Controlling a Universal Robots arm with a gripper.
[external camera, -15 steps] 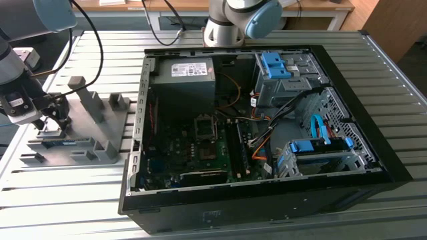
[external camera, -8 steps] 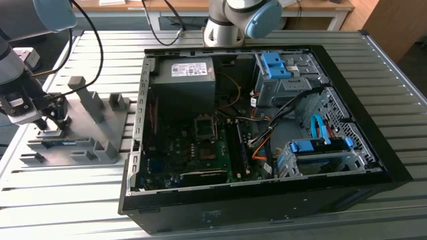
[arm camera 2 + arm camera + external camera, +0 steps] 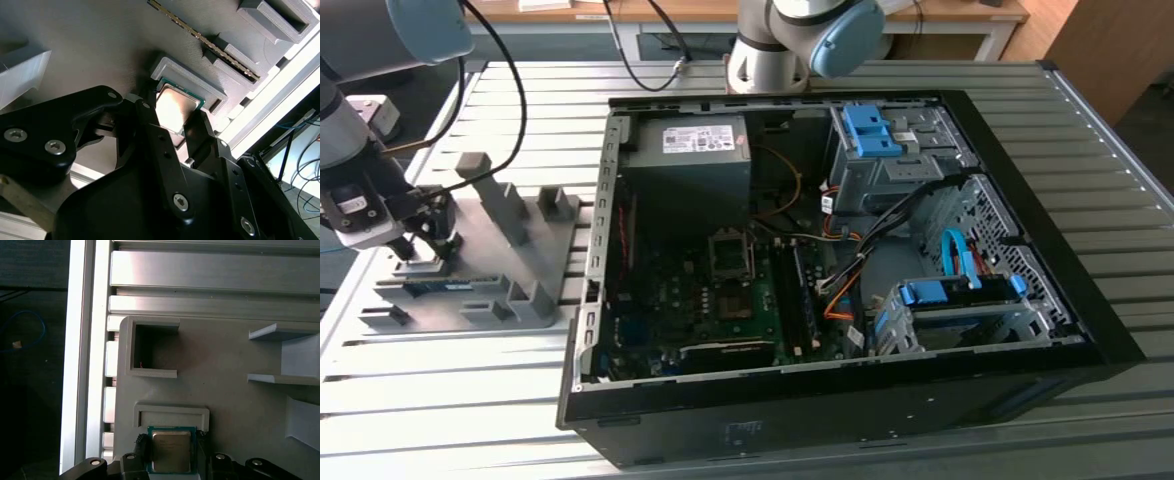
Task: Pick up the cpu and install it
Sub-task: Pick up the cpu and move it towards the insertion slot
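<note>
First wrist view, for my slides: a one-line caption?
Gripper straddles the cpu on the grey fixture plate.

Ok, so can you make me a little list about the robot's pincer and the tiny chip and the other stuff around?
table: slatted metal
pincer: down low over the grey tray, sitting astride the cpu
cpu: lying flat in its holder on the tray, silver top facing up
memory stick: on the same tray, close to the cpu's holder
computer case: open, to the exterior view's right of the tray
job so far: cpu not yet lifted out, not yet installed
</note>
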